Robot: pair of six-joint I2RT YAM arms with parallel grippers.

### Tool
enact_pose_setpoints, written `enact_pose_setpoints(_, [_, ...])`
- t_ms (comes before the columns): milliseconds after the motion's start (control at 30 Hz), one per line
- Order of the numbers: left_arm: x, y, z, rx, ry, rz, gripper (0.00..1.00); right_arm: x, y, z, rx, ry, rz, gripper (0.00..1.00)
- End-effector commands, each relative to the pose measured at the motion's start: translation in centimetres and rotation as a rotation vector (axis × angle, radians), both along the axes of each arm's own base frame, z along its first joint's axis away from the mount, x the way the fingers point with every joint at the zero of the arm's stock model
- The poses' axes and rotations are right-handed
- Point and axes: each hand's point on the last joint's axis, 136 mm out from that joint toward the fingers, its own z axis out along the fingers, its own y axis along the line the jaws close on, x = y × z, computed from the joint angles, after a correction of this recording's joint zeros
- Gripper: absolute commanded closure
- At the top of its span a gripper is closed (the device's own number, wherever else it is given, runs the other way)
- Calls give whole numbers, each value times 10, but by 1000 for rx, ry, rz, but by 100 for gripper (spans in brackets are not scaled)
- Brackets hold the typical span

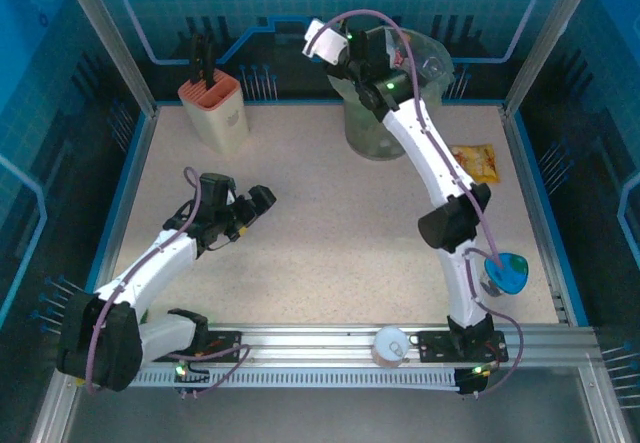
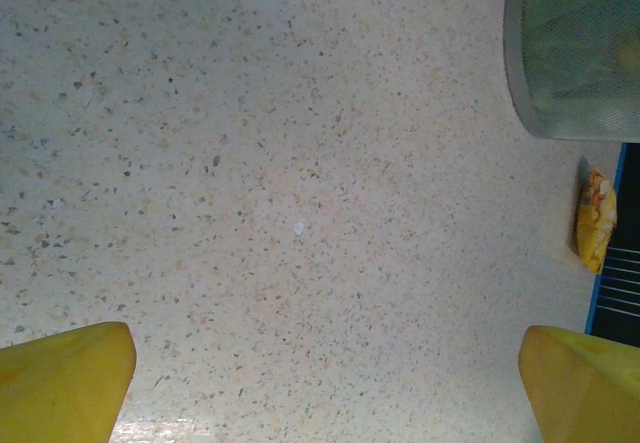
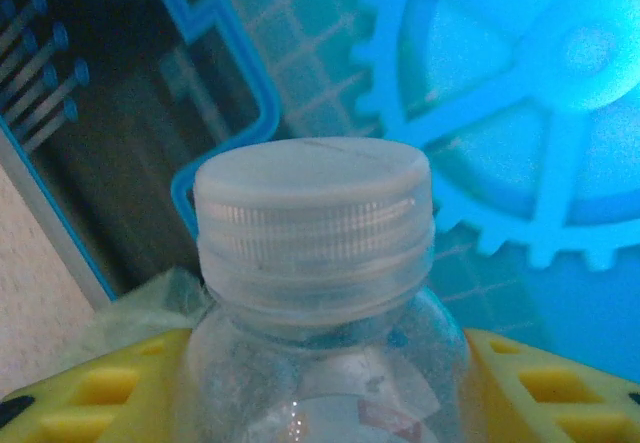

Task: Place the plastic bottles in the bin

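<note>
right gripper holds a bottle at the bin, left gripper open

the right gripper (image 3: 320, 403) is clamped on a clear bottle (image 3: 315, 263). its yellow fingers (image 3: 540, 383) flank the body on both sides just below the white cap, which points away from the wrist toward the blue back wall. just below and left of the held bottle shows a fold of the greenish bag lining the bin (image 1: 375, 133). from above, the wrist hangs over the bin's far left rim, with the arm stretched across it. right of the bin and near it, a snack bag (image 1: 473, 161) lies flat on the table (image 1: 320, 263). well off to the gripper's left a knife block (image 1: 215, 111) stands upright.

the left gripper (image 2: 320, 393) has its fingers spread wide with nothing between them, hovering over bare speckled table. ahead of it to the right are the bin's grey wall and, nearer, the snack bag at the table's edge.

by the right arm's base lies a blue-green object (image 1: 505, 273), and a white-topped thing (image 1: 390, 345) sits on the rail; i cannot tell what either is.
</note>
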Motion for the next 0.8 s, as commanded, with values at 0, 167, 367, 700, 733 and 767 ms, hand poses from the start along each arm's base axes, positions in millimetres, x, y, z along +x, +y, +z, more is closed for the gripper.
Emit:
enact_pose_setpoints(0, [-5, 3, 2, 0, -7, -3, 1, 12, -26, -11, -59, 13, -90, 48])
enact_pose_setpoints(167, [-4, 3, 3, -3, -9, -2, 1, 22, -51, -21, -63, 22, -186, 42])
enact_pose_setpoints(367, [-2, 1, 1, -12, -4, -4, 1, 25, -63, -29, -43, 50, -214, 26])
enact_pose_setpoints(700, [-1, 1, 1, -13, -5, -2, 1, 0, -46, 5, 110, 59, -117, 0])
enact_pose_setpoints(733, [-1, 1, 2, -13, -5, -3, 1, -5, -44, 10, 140, 69, -97, 0])
enact_pose_setpoints(767, [0, 1, 3, -14, -7, -5, 1, -9, -41, 14, 167, 79, -78, 0])
